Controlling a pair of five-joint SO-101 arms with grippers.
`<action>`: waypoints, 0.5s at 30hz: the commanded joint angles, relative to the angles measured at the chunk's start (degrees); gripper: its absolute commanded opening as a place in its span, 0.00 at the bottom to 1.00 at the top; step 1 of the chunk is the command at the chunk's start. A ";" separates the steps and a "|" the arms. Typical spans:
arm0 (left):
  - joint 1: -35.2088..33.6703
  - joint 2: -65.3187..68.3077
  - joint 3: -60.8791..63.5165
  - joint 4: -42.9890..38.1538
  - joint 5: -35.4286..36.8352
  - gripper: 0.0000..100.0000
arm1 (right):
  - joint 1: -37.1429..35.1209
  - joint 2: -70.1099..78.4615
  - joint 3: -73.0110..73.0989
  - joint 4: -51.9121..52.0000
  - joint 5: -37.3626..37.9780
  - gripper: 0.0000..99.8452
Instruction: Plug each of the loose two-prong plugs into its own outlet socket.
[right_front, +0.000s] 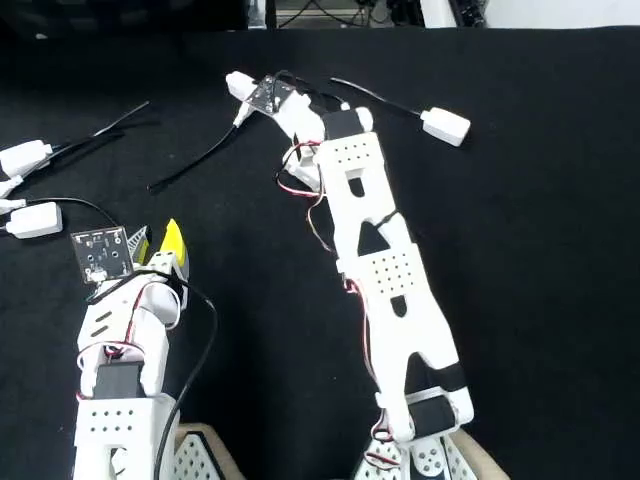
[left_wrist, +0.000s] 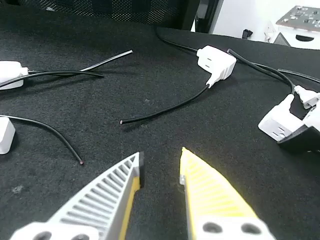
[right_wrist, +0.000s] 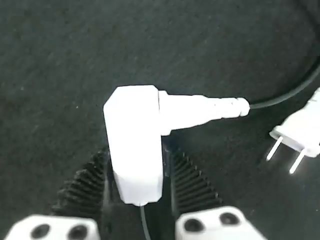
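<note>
Overhead, the right arm (right_front: 385, 270) lies stretched up the middle of the black counter (right_front: 540, 300), and the left claw (right_front: 157, 235) sits back at the left. From the left wrist, the left claw (left_wrist: 160, 157) stands apart above the counter, free, I'd guess, to fetch the plug (left_wrist: 305, 95) lying just beside the socket (left_wrist: 276, 122). From the right wrist, the right claw (right_wrist: 137, 152) is clamped on that socket (right_wrist: 132, 115), likely to steady it, with the plug (right_wrist: 295, 142) close by.

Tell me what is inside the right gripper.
A white socket block sits between the right gripper's black fingers, its cord leading away across the table. The fingers cover part of its sides; its underside is hidden.
</note>
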 joint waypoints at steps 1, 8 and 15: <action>0.04 -0.09 0.92 0.09 -0.35 0.15 | 1.41 -0.92 -0.04 -0.62 -5.63 0.07; 0.04 -0.09 0.92 0.09 -0.26 0.15 | 1.93 -4.97 -4.09 2.64 -8.53 0.32; 0.04 -0.09 0.92 0.00 -0.26 0.15 | 1.76 -6.02 -12.79 8.53 -8.53 0.38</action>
